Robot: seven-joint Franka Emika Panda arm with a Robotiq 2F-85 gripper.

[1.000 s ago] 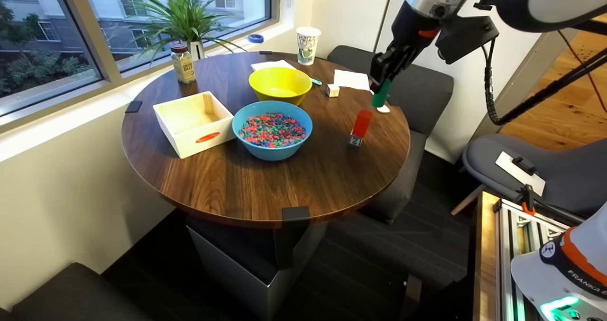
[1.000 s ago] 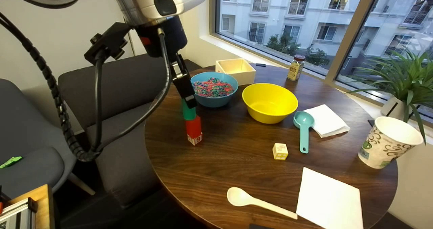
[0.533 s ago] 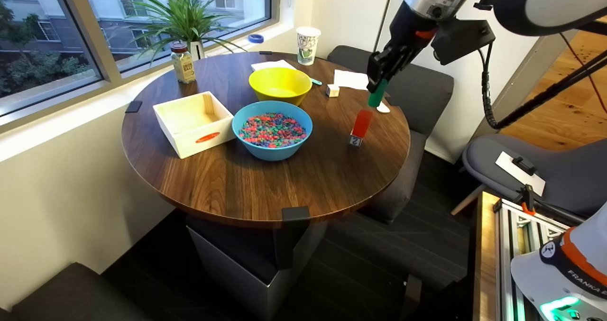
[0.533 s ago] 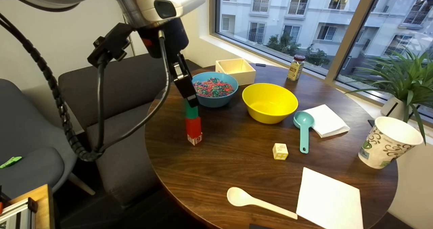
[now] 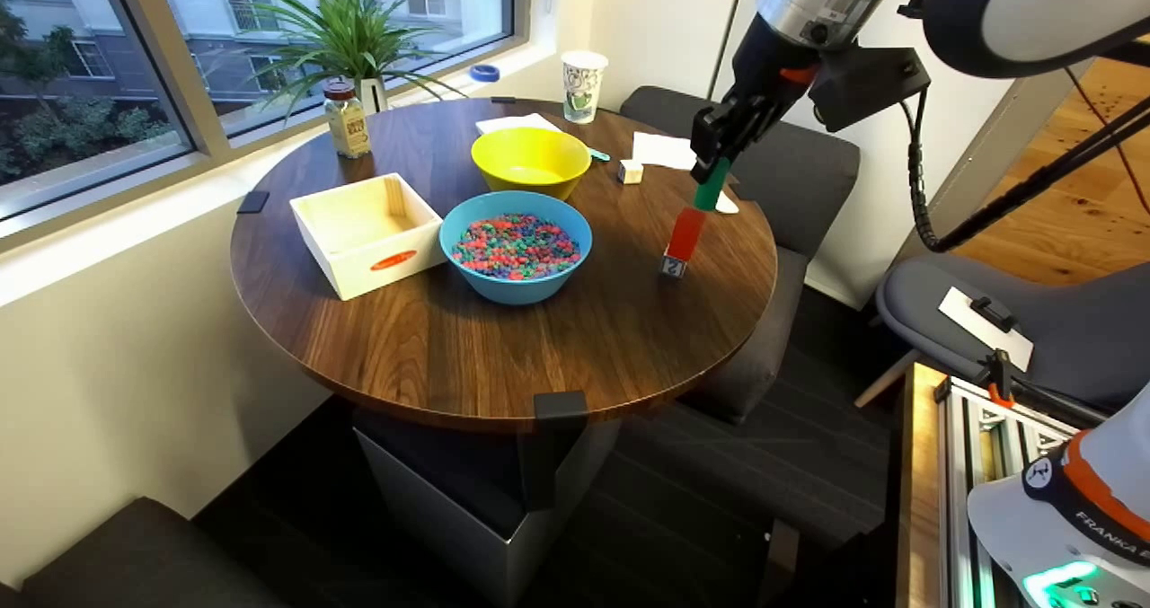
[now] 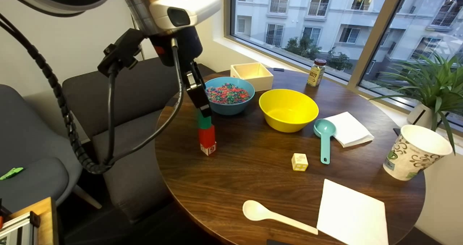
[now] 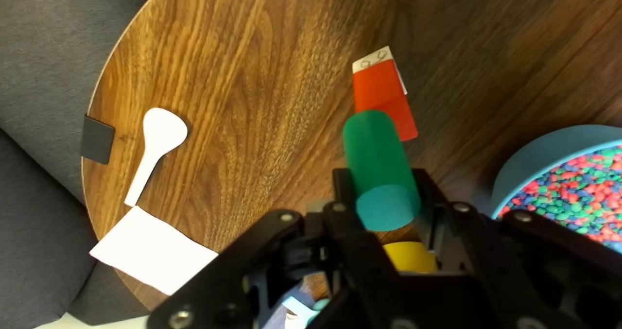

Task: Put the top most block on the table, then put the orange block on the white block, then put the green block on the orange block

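One cylindrical green block (image 7: 378,166), clamped between the fingers (image 7: 343,185); below them, one orange block (image 6: 207,136) stands on one white block (image 6: 208,149); green-orange contact is unclear.

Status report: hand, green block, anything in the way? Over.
Hand shut on green block. Orange block on white block. Green near orange's top, contact unclear. Nothing seen between.

White capitals reading FRANKA E, cut off at the view's edge, stand on the black band (image 5: 1078,506) of the rounded white robot base (image 5: 1008,523), near a round white emblem (image 5: 1039,473). The small white cube (image 6: 208,149) shows a 9 or 6; in an exterior view, its face (image 5: 673,267) carries a 2 or S. Print on the clear, dark-red-lidded jar (image 6: 315,76) and the brown-swirled white paper cup (image 6: 411,157) is too small to read.
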